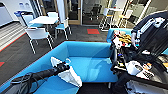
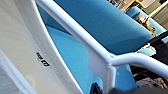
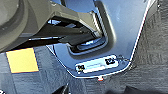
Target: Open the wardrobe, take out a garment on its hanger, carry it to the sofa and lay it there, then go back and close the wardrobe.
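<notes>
We are holding our left gripper (image 1: 65,67) over the sofa (image 1: 95,51) seat's front edge, clamped on the hanger (image 2: 100,53) with the T-shirt (image 1: 68,73); we cannot tell the right gripper's fingers.

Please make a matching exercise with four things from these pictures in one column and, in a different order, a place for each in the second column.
Things:
1. white thin T-shirt
2. bright blue upholstered sofa
3. white chair with thin legs
4. orange-red square carpet tile

Places:
A. on the dark floor near the glass doors
B. beside the white table
C. directly before the robot
D. over the sofa seat, at the left claw

Pairs: 1-D, 2-C, 3-B, 4-A
</notes>
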Robot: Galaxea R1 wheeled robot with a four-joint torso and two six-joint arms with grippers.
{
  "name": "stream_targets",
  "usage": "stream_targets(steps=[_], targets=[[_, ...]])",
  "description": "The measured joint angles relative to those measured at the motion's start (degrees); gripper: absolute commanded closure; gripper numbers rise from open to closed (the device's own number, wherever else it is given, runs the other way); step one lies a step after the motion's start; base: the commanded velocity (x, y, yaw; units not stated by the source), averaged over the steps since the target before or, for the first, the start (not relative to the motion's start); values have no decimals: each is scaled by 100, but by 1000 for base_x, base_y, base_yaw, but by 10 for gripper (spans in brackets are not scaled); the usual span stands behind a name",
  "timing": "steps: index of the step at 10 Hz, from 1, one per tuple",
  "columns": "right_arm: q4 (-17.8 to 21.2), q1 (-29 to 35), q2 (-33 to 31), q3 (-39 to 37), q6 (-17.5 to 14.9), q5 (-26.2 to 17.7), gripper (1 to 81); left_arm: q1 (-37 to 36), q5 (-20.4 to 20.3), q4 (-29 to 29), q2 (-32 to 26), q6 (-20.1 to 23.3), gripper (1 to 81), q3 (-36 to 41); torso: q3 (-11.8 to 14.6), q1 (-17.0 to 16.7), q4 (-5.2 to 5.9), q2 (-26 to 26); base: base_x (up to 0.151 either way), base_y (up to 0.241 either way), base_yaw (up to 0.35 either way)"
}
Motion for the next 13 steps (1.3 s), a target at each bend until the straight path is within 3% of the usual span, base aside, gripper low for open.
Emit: stream_targets(steps=[1, 2, 8, 9, 11, 12, 13], targets=[[0, -5, -1, 0, 2, 0, 10, 99, 5, 30, -82, 0, 811, 22, 0, 0, 46, 0, 0, 0, 0], [0, -16, -4, -6, 0, 1, 10, 99, -30, 33, -112, -1, 811, 82, 0, 0, 170, 0, 0, 0, 0], [1, -27, -12, -50, 0, 80, 10, 614, -168, 105, -464, 22, 811, 118, 0, -2, 1326, -2, 0, 0, 0], [1, -16, -10, -59, 2, 83, 10, 767, -174, 179, -521, 22, 811, 177, 0, -2, 1446, -2, 0, 0, 0], [1, 2, -6, -66, 0, 83, 10, 1092, -173, 436, -597, 24, 811, 400, 2, -2, 1479, -2, 0, 0, 0], [1, 0, -4, -77, 0, 76, 10, 1237, -240, 605, -589, 104, 10, 553, 2, -2, 1479, -2, 0, 0, 0], [1, 4, -6, -85, 0, 80, 10, 1346, -301, 664, -600, 73, 10, 623, 2, -2, 1479, -2, 0, 0, 0]])
